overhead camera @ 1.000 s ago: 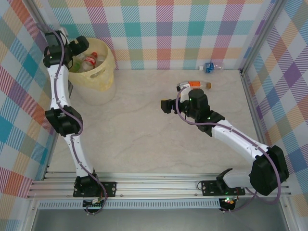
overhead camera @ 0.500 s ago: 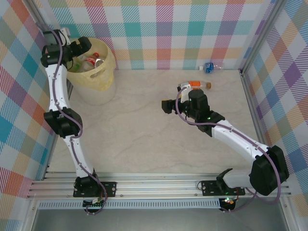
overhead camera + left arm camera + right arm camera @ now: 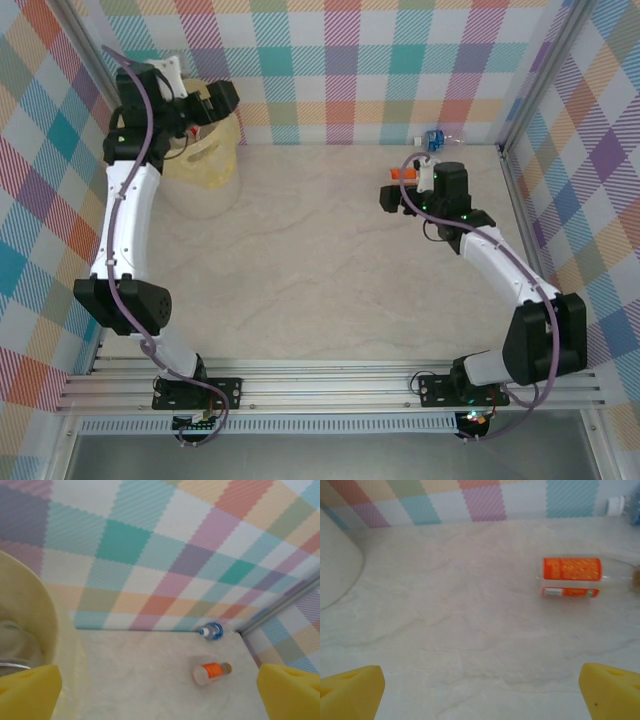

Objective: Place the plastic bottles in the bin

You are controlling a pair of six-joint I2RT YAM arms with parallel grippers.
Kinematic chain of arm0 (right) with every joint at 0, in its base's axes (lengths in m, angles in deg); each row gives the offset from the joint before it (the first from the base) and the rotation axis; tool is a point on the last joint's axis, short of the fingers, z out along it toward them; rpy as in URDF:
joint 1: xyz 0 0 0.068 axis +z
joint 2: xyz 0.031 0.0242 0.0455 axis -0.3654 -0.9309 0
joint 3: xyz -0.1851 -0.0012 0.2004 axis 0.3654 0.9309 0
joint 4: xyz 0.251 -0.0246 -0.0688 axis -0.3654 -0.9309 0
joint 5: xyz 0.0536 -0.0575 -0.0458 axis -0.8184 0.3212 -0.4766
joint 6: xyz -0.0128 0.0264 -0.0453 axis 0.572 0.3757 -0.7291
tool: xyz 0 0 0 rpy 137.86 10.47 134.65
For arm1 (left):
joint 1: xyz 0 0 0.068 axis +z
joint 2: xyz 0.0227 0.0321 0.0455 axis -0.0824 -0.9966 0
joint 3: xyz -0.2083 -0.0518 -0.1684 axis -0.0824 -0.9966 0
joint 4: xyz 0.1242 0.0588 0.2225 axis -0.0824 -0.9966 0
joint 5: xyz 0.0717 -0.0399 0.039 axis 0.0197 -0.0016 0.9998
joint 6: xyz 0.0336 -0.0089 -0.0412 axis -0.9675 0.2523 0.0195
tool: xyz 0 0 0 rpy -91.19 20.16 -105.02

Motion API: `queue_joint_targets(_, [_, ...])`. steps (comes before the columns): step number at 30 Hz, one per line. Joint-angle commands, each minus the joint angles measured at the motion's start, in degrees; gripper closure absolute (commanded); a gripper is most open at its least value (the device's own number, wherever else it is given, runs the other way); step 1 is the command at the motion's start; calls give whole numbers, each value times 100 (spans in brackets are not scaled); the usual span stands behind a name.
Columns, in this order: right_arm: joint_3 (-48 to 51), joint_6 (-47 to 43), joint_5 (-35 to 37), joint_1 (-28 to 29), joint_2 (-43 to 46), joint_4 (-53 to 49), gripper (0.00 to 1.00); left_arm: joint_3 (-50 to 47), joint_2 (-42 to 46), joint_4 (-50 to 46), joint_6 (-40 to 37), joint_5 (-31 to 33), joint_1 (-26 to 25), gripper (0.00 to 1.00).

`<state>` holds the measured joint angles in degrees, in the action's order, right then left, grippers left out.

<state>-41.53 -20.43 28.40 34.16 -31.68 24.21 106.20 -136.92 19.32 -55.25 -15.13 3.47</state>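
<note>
**Both pincers spread wide and empty; two bottles loose near the far wall**

Top view. The left gripper [image 3: 216, 99] hangs at the upper left of the frame, above the rim of the bin [image 3: 208, 166], with the arm covering most of the bin's mouth. The bin stands on the table [image 3: 300, 270] in its upper left corner, close to the checked wall [image 3: 340, 70]. The right gripper [image 3: 389, 195] sits right of centre in the upper half. Just above it lies the orange-label bottle [image 3: 404, 174], partly covered by the wrist. The blue-label bottle [image 3: 433, 139] lies higher, at the foot of the wall.

Left wrist view. The left gripper [image 3: 160, 695] has its jaws fully apart: one yellow pad [image 3: 30, 692] shows in the lower left corner, the other in the lower right, with nothing between them. The bin's pale yellow wall [image 3: 35, 610] curves down the left edge. A clear shape inside it is too blurred to name. The orange-label bottle [image 3: 212, 672] lies on its side right of centre, and the blue-label bottle [image 3: 212, 630] lies above it at the wall, the two well apart.

Right wrist view. The right gripper [image 3: 480, 695] is likewise spread wide and holds nothing, its pads [image 3: 612, 692] in the two lower corners. The orange-label bottle [image 3: 571, 577] lies on its side in the right half, above the pads and clear of them. A pale curve at the left edge may be the bin; I cannot tell.
</note>
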Motion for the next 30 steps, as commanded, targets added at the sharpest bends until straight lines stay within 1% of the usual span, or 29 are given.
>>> queue_joint_targets(1, [-514,-720,-758,-287,-386,-437,0,-620,376,563,355,20,-386,0])
queue_joint_targets(3, [-843,-1268,-967,-375,-756,-626,0,-1032,616,796,446,68,-686,0])
queue_joint_targets(6, [-1306,-2090,-905,-450,-1283,-792,0,-1656,959,1053,657,310,-1030,0])
queue_joint_targets(9, [-1938,-2697,-1063,-578,-1899,-1083,0,-2277,1278,1177,841,468,-1220,0])
queue_joint_targets(12, [-2748,-3084,-1011,-684,-2573,-1515,0,-2932,1613,1348,1018,532,-1271,0])
queue_joint_targets(16, [-3497,-3799,-936,-694,-3248,-1780,0,-3533,1943,1276,1068,648,-1289,0])
queue_joint_targets(21, [-4383,-4970,-785,-702,-4038,-2371,0,-4033,2343,1120,1013,1098,-1289,0])
queue_joint_targets(25, [-5125,-5669,-424,-719,-4609,-2711,0,-4173,2489,1082,978,1353,-1289,0])
queue_joint_targets(30, [-5951,-6577,-153,-731,-5280,-3077,0,-4157,2428,1028,930,1574,-1289,0])
